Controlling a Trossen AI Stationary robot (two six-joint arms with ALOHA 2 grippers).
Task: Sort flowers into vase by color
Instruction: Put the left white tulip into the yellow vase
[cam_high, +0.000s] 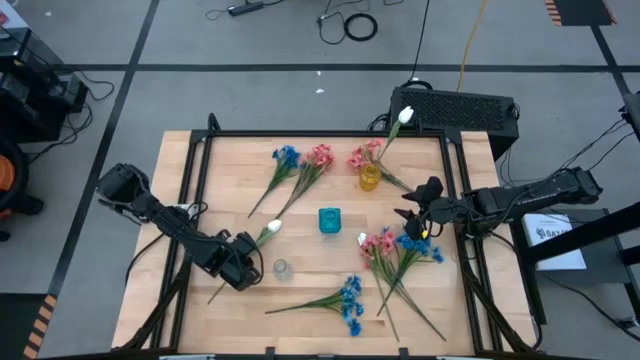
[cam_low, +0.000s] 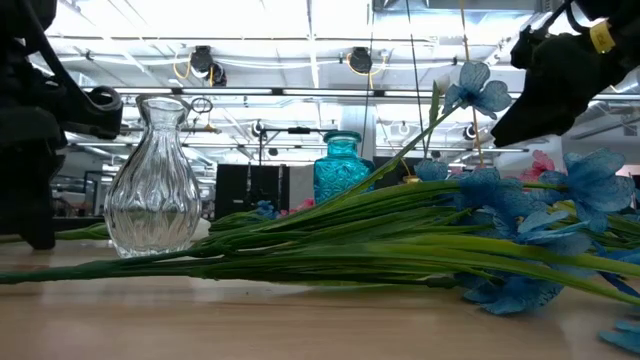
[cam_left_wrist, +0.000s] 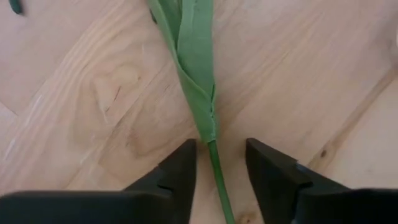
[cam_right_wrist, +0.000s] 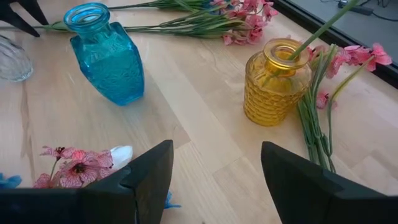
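Down at the near left of the surface (cam_high: 200, 160), the left gripper (cam_left_wrist: 217, 171) has its jaws spread either side of a white tulip's green stem (cam_left_wrist: 214, 162), not pinching it. Just right of it sits a clear vase (cam_high: 282, 268). Further right, the right gripper (cam_high: 412, 222) hangs with jaws spread over pink and blue flowers (cam_high: 395, 245). Beyond are a blue vase (cam_high: 330, 220) and a yellow vase (cam_high: 369, 178) holding a white tulip (cam_high: 405, 115).

L gripper (cam_left_wrist: 221, 171) jaws low, part-open; R gripper (cam_right_wrist: 214, 180) jaws wide.
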